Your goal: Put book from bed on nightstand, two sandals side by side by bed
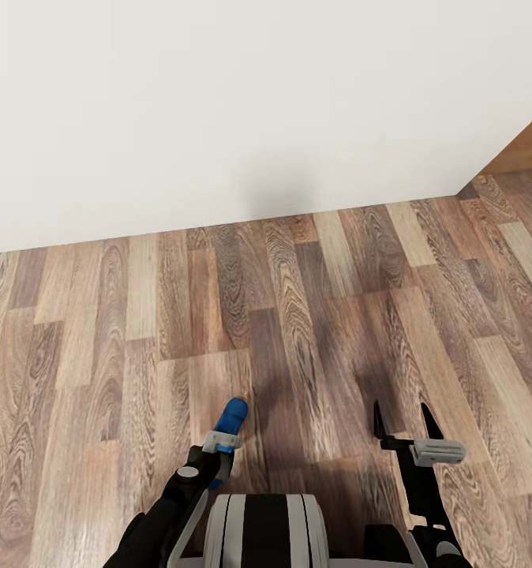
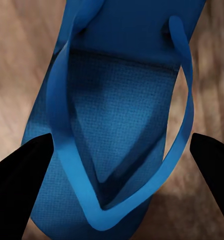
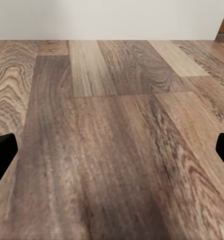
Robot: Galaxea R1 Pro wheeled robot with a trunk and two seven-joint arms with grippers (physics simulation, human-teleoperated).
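head: left gripper [image 1: 222, 442] clamped on a blue flip-flop [image 1: 234, 412], heel poking toward the white wall [image 1: 219, 102]; right gripper [image 1: 406, 422] spread, empty | left wrist: sandal's long axis runs out between the fingers [image 2: 22, 170] | right wrist: plank floor [image 3: 112, 140] and white wall

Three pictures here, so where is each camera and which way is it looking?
Head view: from the robot's head, down at the wood floor and white wall; both arms, left claw, right claw.
Left wrist view: along the left claw, at a blue sandal; dark fingertips.
Right wrist view: along the open right claw, over floor to the wall.
Shared: head and left wrist views show the sandal.
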